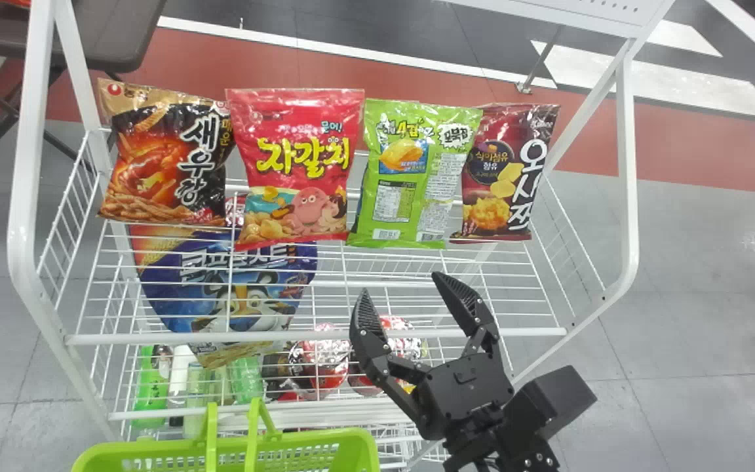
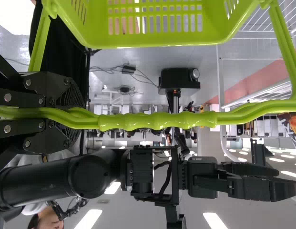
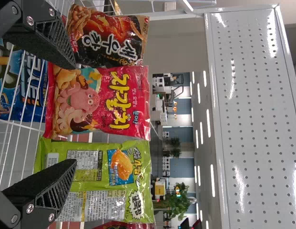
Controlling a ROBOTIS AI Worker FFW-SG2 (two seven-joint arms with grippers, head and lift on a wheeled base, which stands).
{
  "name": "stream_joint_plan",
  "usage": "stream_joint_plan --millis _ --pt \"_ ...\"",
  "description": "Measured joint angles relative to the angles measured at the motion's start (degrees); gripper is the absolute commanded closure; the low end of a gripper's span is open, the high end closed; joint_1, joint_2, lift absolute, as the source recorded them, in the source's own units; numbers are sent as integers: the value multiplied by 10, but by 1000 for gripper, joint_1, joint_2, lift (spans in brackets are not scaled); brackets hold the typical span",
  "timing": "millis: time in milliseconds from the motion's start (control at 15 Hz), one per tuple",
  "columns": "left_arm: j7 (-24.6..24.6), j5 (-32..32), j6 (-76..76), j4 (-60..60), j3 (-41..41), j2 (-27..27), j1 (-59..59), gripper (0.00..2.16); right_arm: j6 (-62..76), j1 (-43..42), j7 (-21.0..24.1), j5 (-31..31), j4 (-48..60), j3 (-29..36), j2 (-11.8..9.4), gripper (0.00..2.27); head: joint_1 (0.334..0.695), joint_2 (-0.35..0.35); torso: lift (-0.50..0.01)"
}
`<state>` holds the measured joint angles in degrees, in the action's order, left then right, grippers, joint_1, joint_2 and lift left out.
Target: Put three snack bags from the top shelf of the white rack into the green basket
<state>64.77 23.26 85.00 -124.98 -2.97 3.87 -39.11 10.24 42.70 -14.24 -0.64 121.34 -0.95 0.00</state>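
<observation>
Four snack bags: black-and-orange bag, red bag, green bag and dark red bag, standing in a row on the top shelf.
White rack: its front bar runs between the bags and the green basket; a blue bag lies below the top-shelf wires, with bottles lower down.
Right gripper: fingers wide apart, nothing between them, on the near side of the bags, touching none.
Red bag: beyond the finger gap in the right wrist view; one finger overlaps the green bag.
Basket handle: clamped by the left gripper, its ridged grip plain in the left wrist view.
Right wrist view: plants in the room beyond.
</observation>
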Motion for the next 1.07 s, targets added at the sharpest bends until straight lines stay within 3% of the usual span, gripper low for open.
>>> stream_joint_plan --millis 800,1067 --pt "0 -8 -17 0 10 -1 1 2148 -3 -13 0 -6 -8 2 0 124 695 -350 0" --pt "2 -14 -18 1 13 0 4 2148 -15 -44 19 -11 -29 -15 0 134 695 -350 0"
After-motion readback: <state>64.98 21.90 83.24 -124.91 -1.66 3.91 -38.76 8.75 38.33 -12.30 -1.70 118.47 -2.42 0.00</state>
